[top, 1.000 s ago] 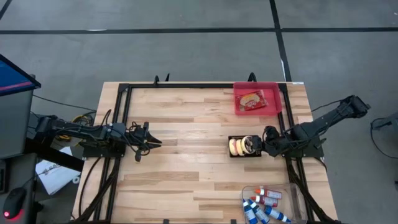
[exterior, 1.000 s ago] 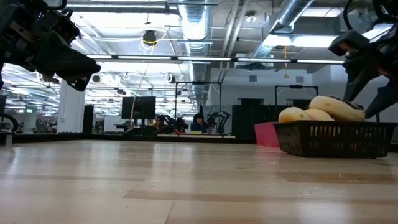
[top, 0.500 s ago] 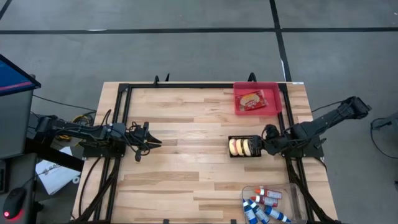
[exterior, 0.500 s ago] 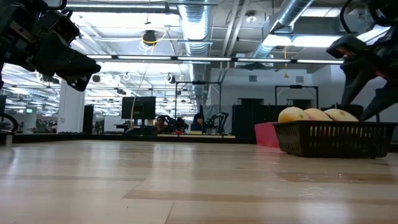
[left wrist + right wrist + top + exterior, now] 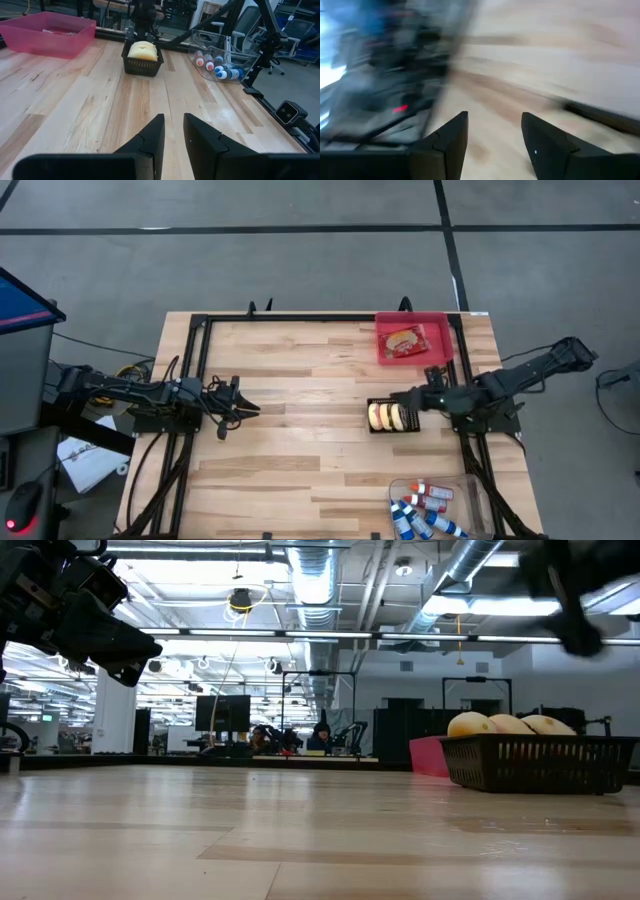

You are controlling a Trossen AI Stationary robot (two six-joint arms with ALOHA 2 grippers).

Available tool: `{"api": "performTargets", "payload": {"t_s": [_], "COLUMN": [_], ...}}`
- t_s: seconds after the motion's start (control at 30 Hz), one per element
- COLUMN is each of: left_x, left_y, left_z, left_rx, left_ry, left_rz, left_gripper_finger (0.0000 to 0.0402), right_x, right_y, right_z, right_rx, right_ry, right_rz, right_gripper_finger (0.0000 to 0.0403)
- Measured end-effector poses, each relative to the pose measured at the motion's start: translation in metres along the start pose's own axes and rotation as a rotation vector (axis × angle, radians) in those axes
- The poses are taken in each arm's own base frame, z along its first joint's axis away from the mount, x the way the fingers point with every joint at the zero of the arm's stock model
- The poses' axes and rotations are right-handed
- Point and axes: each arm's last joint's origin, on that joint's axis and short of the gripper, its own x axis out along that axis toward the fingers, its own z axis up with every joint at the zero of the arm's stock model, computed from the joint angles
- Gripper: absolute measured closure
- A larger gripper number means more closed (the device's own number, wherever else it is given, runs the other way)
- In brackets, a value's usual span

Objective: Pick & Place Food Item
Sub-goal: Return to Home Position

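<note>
Three pale yellow buns [image 5: 510, 724] lie side by side in a black mesh basket [image 5: 390, 418], which stands on the table right of centre; the left wrist view shows the basket [image 5: 143, 65] too. My right gripper [image 5: 402, 397] hovers over the basket's far right part, open, with nothing between its fingers [image 5: 492, 120]. It shows blurred at the top right of the low view [image 5: 565, 590]. My left gripper [image 5: 245, 408] waits at the table's left, well above the wood, its fingers a little apart and bare [image 5: 173, 134].
A red tray [image 5: 440, 330] holding a food packet [image 5: 405, 340] stands at the far right. A clear bin [image 5: 470, 490] with several small bottles sits at the near right. Bare wood lies between the two arms.
The bun that lay tilted on top of the others has settled level in the basket. My right gripper has risen from over the basket's right part, turned at the wrist and swung over the basket's far side, with its fingers still apart.
</note>
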Motion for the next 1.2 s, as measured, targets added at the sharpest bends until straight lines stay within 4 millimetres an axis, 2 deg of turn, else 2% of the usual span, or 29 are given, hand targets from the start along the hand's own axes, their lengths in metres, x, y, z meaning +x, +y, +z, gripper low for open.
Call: {"api": "performTargets", "payload": {"t_s": [0.13,0.27,0.4,0.5,0.63,0.77,0.9,1.03,1.13,1.2], "left_x": [0.000,0.000,0.000,0.000,0.000,0.000,0.000,0.000,0.000,0.000], "left_y": [0.000,0.000,0.000,0.000,0.000,0.000,0.000,0.000,0.000,0.000], "left_z": [0.000,0.000,0.000,0.000,0.000,0.000,0.000,0.000,0.000,0.000], "left_rx": [0.000,0.000,0.000,0.000,0.000,0.000,0.000,0.000,0.000,0.000], "left_ry": [0.000,0.000,0.000,0.000,0.000,0.000,0.000,0.000,0.000,0.000], "left_rz": [0.000,0.000,0.000,0.000,0.000,0.000,0.000,0.000,0.000,0.000], "left_gripper_finger": [0.0334,0.0334,0.0334,0.0334,0.0334,0.0334,0.0334,0.0334,0.0334,0.0334], "right_x": [0.002,0.000,-0.028,-0.056,-0.086,-0.097,-0.096,-0.087,-0.078,-0.072], "right_y": [0.038,0.063,0.085,0.092,0.088,0.079,0.070,0.057,0.050,0.039], "right_z": [0.001,0.000,-0.004,-0.004,0.009,0.023,0.030,0.030,0.027,0.023], "right_rx": [-0.206,-0.327,-0.408,-0.492,-0.651,-0.743,-0.824,-0.943,-1.002,-1.005], "right_ry": [-0.029,-0.038,0.005,0.018,-0.092,-0.164,-0.097,0.001,-0.007,-0.027], "right_rz": [0.332,0.557,0.702,0.697,0.538,0.498,0.525,0.473,0.461,0.537], "right_gripper_finger": [0.0225,0.0228,0.0236,0.0244,0.0252,0.0254,0.0253,0.0253,0.0254,0.0255]}}
